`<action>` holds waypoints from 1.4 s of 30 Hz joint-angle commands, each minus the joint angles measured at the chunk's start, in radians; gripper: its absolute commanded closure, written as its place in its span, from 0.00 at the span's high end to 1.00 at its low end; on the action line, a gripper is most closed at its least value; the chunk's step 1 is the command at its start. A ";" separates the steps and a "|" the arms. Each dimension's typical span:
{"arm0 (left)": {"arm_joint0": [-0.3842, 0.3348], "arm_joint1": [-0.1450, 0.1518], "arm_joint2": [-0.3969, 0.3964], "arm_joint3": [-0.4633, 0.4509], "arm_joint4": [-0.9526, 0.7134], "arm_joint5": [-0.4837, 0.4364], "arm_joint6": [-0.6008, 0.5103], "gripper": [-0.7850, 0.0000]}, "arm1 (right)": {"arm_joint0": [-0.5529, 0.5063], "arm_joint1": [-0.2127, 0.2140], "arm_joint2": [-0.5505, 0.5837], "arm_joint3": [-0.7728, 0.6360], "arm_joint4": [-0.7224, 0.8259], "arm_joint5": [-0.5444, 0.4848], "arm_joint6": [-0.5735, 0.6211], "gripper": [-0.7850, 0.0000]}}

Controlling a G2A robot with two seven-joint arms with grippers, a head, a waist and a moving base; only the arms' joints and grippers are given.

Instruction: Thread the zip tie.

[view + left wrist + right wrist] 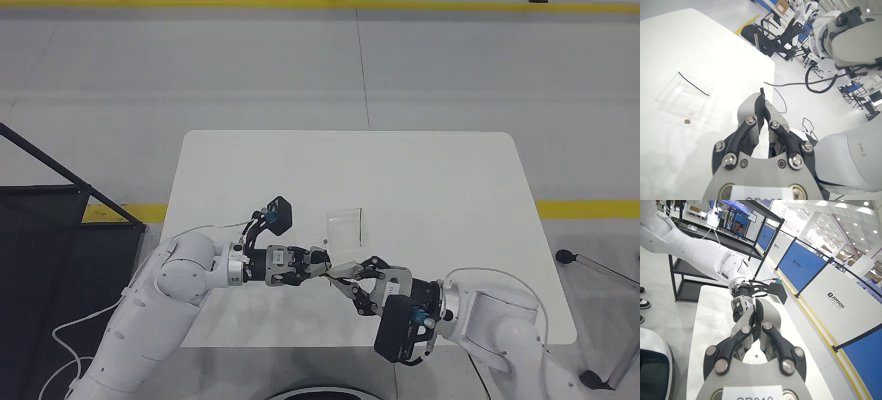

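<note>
TWO ARMS, ONE TIE: The robot's arms are meeting tip to tip high over the near part of the white table (450,200), just on the robot's side of a clear tray (702,81). The left gripper (762,100) is pressing its fingers (759,106) together on a small black piece, apparently one end of the zip tie (762,91), which is poking out past the tips. A thin dark strand (791,84) is hanging in the air just beyond those tips and running off toward the right arm. It is probably the tie's strap, though where its far end is going cannot be told. The right gripper (754,316) is likewise squeezing its fingers together, close against the left one, but whether it is clamping any of the strap cannot be told. A second black tie (692,82) is lying across the tray's rim.

Threading does not look done yet, and the danger is sitting in the fine alignment. The strap is thin and floppy, so its free tip is likely wavering and could slide past the locking end's opening instead of entering it. The pads may be covering that opening if the grip is sitting too far forward. With the tips this close, a slightly misjudged move could knock one gripper into the other, twisting the tie loose and dropping it onto the table.
</note>
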 commanded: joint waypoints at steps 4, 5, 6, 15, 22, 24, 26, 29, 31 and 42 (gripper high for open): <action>0.000 0.001 0.001 0.000 0.000 0.000 0.003 0.00 | 0.008 0.002 -0.006 0.001 0.000 -0.007 0.011 0.00; 0.000 0.001 0.001 0.000 0.000 0.000 0.003 0.00 | 0.008 0.003 -0.006 0.002 0.000 -0.007 0.013 0.00; 0.000 0.001 0.001 0.000 0.000 0.000 0.003 0.00 | 0.008 0.003 -0.006 0.003 0.001 -0.007 0.013 0.00; 0.000 0.001 0.001 0.000 0.000 0.000 0.003 0.00 | 0.011 0.007 -0.006 0.002 0.007 -0.008 0.017 0.00; 0.000 0.001 0.001 0.000 0.000 0.000 0.003 0.00 | 0.004 0.012 -0.002 -0.004 0.000 -0.008 0.002 0.00; 0.000 0.001 0.001 0.000 0.000 0.000 0.003 0.00 | 0.002 0.013 -0.002 -0.004 -0.004 -0.010 0.000 0.00; 0.000 0.001 0.001 0.000 0.000 0.000 0.003 0.00 | 0.001 0.014 -0.004 -0.002 -0.005 -0.012 0.000 0.00; 0.000 0.001 0.001 0.000 0.000 0.000 0.003 0.00 | 0.005 0.016 -0.007 -0.001 -0.008 -0.017 0.001 0.00; 0.000 0.001 0.001 0.000 0.000 0.000 0.003 0.00 | 0.008 0.016 -0.009 0.002 -0.007 -0.016 0.003 0.00; 0.000 0.001 0.001 0.000 0.000 0.000 0.003 0.00 | 0.016 0.019 -0.017 0.005 -0.001 -0.006 0.003 0.00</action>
